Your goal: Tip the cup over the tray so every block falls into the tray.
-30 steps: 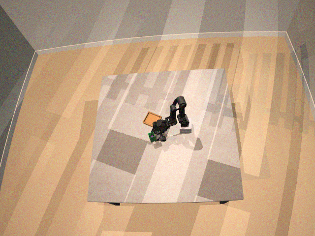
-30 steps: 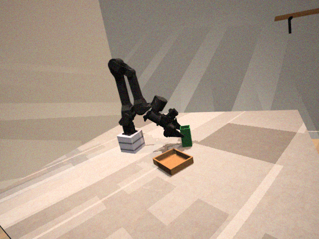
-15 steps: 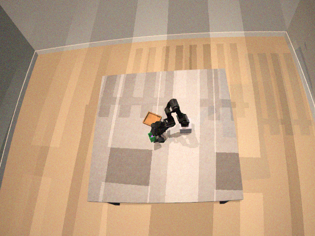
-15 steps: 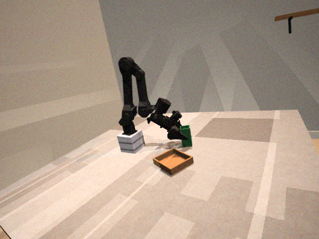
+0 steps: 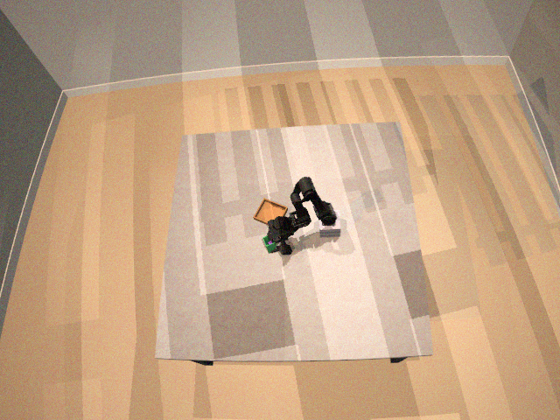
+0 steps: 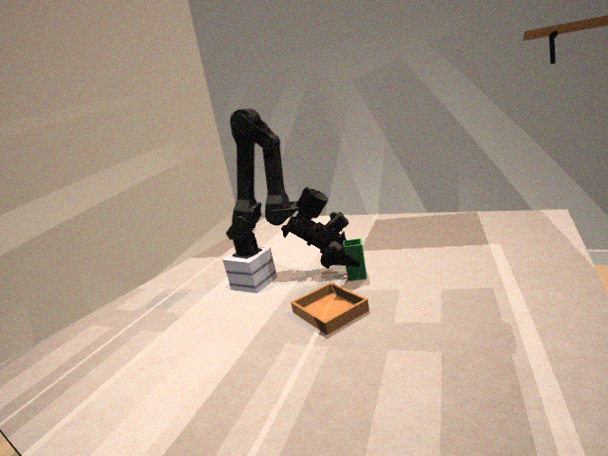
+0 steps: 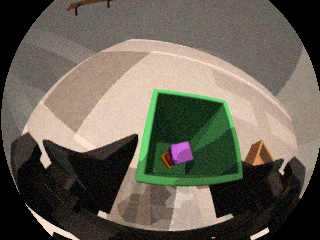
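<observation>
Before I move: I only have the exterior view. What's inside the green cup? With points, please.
Observer: Wrist view shows a purple block [image 5: 270, 242] [image 7: 181, 152] and part of an orange-red block [image 7: 165, 159] beside it, down in the green cup [image 5: 271, 249] [image 6: 359, 273] [image 7: 220, 145]. Can't rule out others hidden.

Operator: Far finger's hidden from me. Is the tool astride the cup?

Observer: Yes. In the wrist view the tool [image 5: 275, 239] [image 6: 351, 254] [image 7: 170, 142] is open, one finger each side of the cup.
</observation>
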Action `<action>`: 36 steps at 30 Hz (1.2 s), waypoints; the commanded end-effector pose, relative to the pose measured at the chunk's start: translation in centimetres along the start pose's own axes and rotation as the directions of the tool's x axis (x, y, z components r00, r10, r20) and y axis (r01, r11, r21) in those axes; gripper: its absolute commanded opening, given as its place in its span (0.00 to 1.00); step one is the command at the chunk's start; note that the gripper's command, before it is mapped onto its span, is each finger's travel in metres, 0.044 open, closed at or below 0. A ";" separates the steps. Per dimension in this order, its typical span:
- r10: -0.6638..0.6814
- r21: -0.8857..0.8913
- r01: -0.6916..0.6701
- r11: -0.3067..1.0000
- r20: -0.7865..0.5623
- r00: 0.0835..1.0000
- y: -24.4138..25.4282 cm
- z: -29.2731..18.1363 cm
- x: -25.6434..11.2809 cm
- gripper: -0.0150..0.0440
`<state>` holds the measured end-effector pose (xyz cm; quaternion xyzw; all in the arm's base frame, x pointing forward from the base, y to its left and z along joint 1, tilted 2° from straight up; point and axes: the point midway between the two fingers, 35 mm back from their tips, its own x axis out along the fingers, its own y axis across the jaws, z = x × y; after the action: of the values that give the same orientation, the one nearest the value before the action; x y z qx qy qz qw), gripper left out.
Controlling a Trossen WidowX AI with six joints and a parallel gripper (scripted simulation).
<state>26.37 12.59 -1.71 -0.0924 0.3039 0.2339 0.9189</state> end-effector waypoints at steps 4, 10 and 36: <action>-0.005 0.005 0.005 1.000 0.001 1.000 -0.1 0.0 0.0 0.75; -0.005 0.005 0.005 1.000 0.001 1.000 -0.1 0.0 0.0 0.68; -0.005 0.005 0.005 1.000 0.002 1.000 0.0 2.1 -1.7 0.25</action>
<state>26.18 12.62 0.36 -0.0927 0.3055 0.2338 0.9184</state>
